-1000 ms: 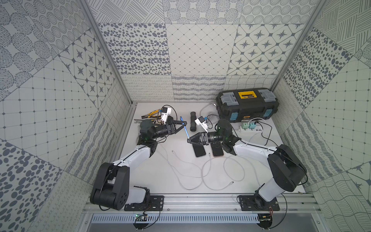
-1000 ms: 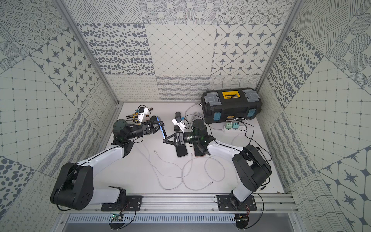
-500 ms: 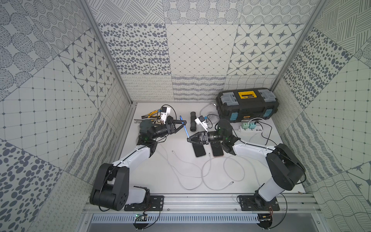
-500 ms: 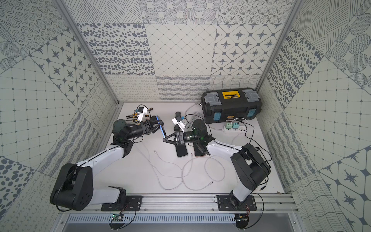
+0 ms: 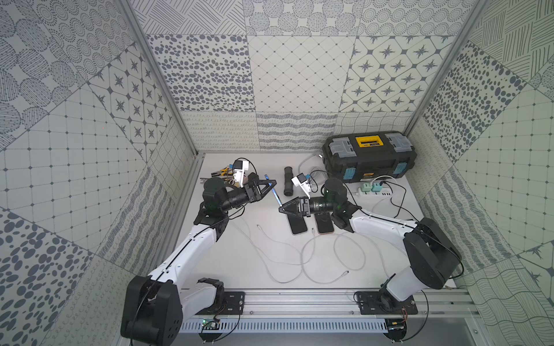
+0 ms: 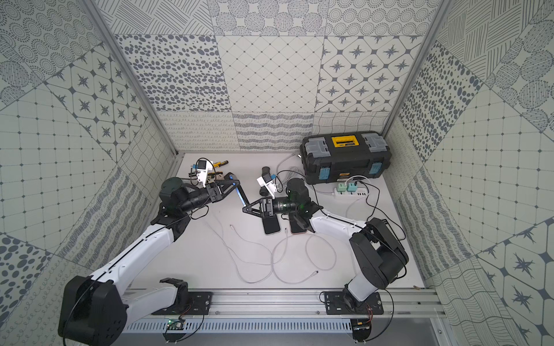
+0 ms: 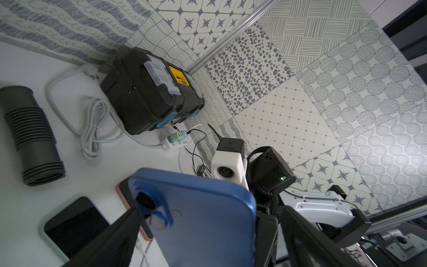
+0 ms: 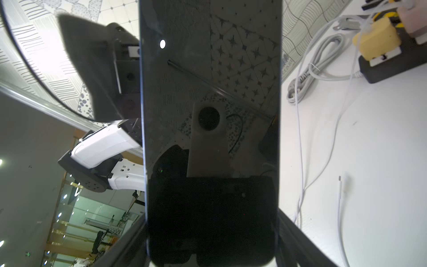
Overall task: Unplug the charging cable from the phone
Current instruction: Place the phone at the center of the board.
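A blue phone (image 5: 273, 191) hangs in the air at mid-table, edge-on in both top views. My right gripper (image 5: 280, 209) is shut on its long sides; in the right wrist view its dark screen (image 8: 210, 115) fills the space between the fingers. My left gripper (image 5: 274, 182) stands open around the phone's other end, and the blue back (image 7: 203, 226) with its lens sits between the spread fingers. I see no plug in the phone. The white charging cable (image 8: 339, 196) lies loose on the table, one free plug end (image 5: 258, 226) left of the flat phones.
A black phone (image 5: 297, 224) and a pink phone (image 5: 324, 224) lie flat under my right arm. At the back stand a black toolbox (image 5: 370, 155), a power strip (image 5: 374, 190), a corrugated hose (image 5: 288, 181) and hand tools (image 5: 223, 173). Loose cable loops (image 5: 347, 272) cover the front.
My left gripper has gone from shut to fully open. My right arm, the phone and the cables on the table have stayed where they were.
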Controlling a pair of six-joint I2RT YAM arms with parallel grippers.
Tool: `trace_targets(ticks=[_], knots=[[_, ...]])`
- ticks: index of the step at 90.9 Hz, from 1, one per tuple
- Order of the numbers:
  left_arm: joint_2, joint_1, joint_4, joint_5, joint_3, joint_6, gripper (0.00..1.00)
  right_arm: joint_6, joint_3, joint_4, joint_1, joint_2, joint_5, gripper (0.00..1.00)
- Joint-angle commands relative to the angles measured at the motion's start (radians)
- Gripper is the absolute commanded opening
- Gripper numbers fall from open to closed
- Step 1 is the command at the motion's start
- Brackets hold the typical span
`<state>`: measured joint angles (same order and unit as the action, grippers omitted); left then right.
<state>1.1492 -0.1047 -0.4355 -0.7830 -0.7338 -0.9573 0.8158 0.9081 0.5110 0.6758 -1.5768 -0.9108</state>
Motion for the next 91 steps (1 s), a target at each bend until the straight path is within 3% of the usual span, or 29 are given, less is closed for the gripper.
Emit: trace_targets(ticks=[1, 17, 28, 55, 91], knots=[[-0.06, 0.003, 0.301, 0.235, -0.021, 0.249, 0.99, -0.06, 0.0, -0.067, 0.006, 0.03, 0.102, 0.26], [-0.064, 0.004, 0.352, 0.311, -0.025, 0.261, 0.99, -0.046, -0.027, -0.017, 0.011, 0.039, 0.119, 0.22], [-0.079, 0.006, 0.37, 0.372, -0.018, 0.262, 0.99, -0.08, -0.028, -0.082, 0.032, 0.057, 0.198, 0.19], [-0.149, 0.008, 0.404, 0.52, 0.015, 0.264, 0.99, -0.194, 0.065, -0.446, 0.164, 0.063, 0.634, 0.16], [-0.165, 0.014, 0.406, 0.559, 0.035, 0.245, 0.99, -0.148, 0.24, -0.738, 0.36, -0.069, 1.154, 0.16]])
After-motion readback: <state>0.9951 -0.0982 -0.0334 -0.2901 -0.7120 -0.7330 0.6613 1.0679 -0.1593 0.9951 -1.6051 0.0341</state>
